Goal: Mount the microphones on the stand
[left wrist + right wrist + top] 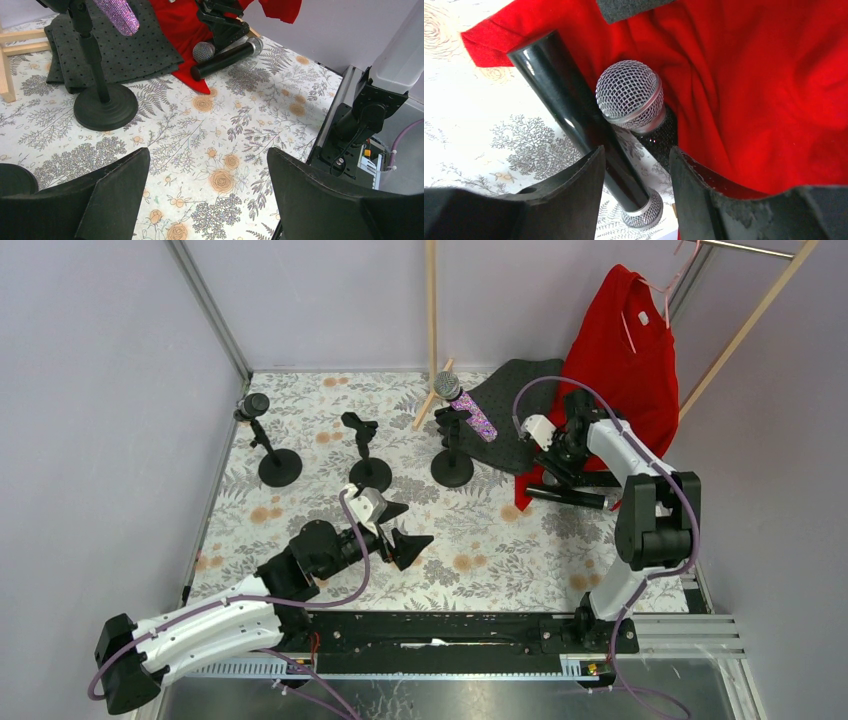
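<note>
A glossy black microphone (575, 497) lies on the table by the red shirt; in the right wrist view its body (569, 100) runs between my fingers. A second microphone with a silver mesh head (630, 95) lies beside it. My right gripper (636, 150) is open and low over them (553, 465) both. The glittery purple microphone (468, 408) sits in the right stand (452, 468). The middle stand (368, 470) has an empty clip. The left stand (279, 466) holds a dark microphone (254, 405). My left gripper (208, 152) is open and empty, in front of the middle stand (408, 527).
A red shirt (625, 350) hangs from a wooden rack (432, 300) and drapes onto the table at the back right. A dark grey cloth (510, 410) lies beside it. Walls close the left, back and right sides. A black rail (450, 630) runs along the near edge.
</note>
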Available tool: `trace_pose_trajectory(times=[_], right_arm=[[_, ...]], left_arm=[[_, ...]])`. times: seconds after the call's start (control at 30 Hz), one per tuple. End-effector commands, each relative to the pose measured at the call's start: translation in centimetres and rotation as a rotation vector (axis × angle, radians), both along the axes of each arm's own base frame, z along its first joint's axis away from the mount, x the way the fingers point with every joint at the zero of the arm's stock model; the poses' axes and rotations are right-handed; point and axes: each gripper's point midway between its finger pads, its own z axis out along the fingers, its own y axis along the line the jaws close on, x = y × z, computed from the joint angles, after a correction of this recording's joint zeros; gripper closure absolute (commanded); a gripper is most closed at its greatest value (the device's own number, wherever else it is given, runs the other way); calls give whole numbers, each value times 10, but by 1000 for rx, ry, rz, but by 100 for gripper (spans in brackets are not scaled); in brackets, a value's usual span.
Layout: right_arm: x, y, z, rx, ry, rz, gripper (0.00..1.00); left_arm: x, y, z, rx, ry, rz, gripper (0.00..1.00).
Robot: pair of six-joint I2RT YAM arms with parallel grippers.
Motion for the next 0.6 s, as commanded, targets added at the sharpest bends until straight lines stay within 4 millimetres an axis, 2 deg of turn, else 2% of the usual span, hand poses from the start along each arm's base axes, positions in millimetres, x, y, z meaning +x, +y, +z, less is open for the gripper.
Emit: trace_pose_trajectory(times=[0.0, 0.23, 0.4, 0.57], right_arm=[[12, 3, 0, 11, -7, 45, 45], [16, -1, -22, -5, 13, 40, 47], [24, -5, -37, -28, 22, 19, 46], [23, -3, -49, -12, 60, 11, 44]], left_arm=[[3, -2, 15, -41, -23, 11, 9], [0, -6, 11, -38, -16, -11, 9], [1, -6, 10, -38, -16, -11, 9], [1, -6, 9, -37, -12, -9, 9]])
